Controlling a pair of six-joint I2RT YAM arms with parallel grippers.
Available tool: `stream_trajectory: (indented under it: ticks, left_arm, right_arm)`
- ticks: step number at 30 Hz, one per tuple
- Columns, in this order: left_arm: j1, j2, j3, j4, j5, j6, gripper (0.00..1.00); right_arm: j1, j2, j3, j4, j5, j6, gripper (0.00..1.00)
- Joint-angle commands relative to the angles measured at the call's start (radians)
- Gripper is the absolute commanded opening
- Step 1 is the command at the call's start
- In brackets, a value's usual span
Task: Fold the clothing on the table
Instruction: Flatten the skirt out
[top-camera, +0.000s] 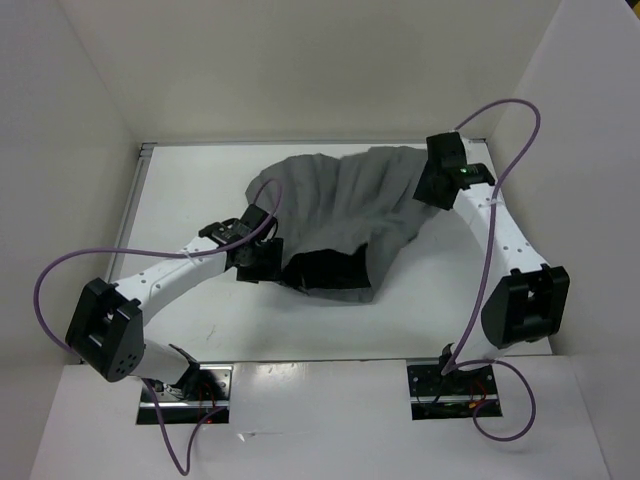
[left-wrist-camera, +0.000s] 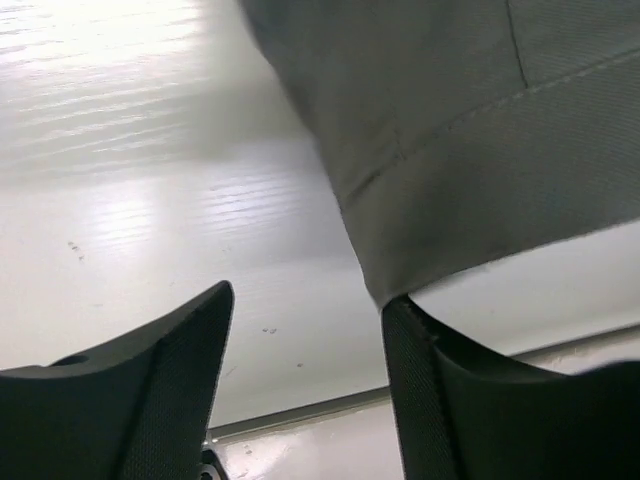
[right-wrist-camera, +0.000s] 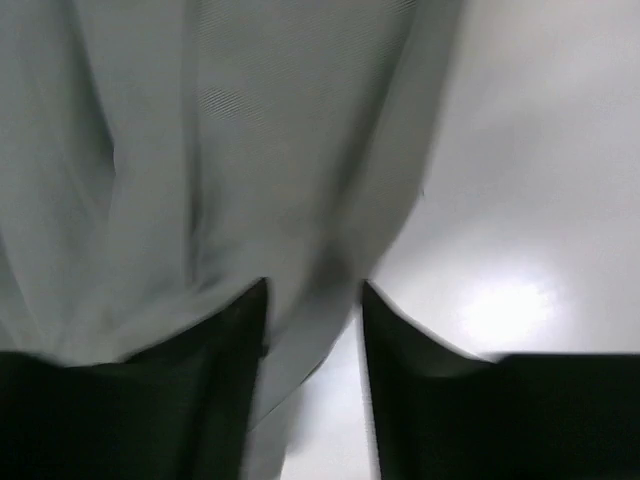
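I judge the fold of the soft grey pleated garment (top-camera: 340, 195) unfinished: my left gripper (left-wrist-camera: 308, 295) stands spread beside its hem, my right gripper (right-wrist-camera: 315, 285) is parted, perhaps around blurred cloth. Next: pinch an edge.

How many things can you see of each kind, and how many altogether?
Grey clothing: 1
White table: 1
Robot arms: 2
Purple cables: 2
Total: 6

Crumpled grey clothing (top-camera: 345, 200) toward the far side of the table (top-camera: 200, 330)
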Motion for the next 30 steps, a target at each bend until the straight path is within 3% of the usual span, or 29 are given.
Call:
stream_trajectory:
  ticks: [1,2,6,17,24,30]
  left_arm:
    - [0.004,-0.027,-0.026,0.083,0.129,0.007,0.69]
    - [0.004,-0.027,-0.026,0.097,0.154,0.007,0.75]
    - [-0.005,-0.027,-0.037,0.145,0.243,0.007,0.8]
    - [-0.016,0.042,-0.026,0.165,0.252,0.017,0.81]
    - [-0.036,0.1,-0.046,0.206,0.283,0.017,0.81]
    - [-0.047,0.183,-0.046,0.217,0.212,0.006,0.8]
  right_arm:
    - [0.009,-0.024,-0.076,-0.118,0.009,0.057,0.52]
    - [0.009,-0.036,-0.086,-0.118,0.0,0.057,0.52]
    - [0.029,-0.094,-0.072,-0.118,-0.044,0.068,0.55]
    - [0.2,-0.009,-0.129,-0.13,-0.239,0.071,0.55]
    - [0.248,0.037,-0.15,-0.119,-0.23,0.095,0.55]
    - [0.248,0.047,-0.106,-0.129,-0.208,0.086,0.55]
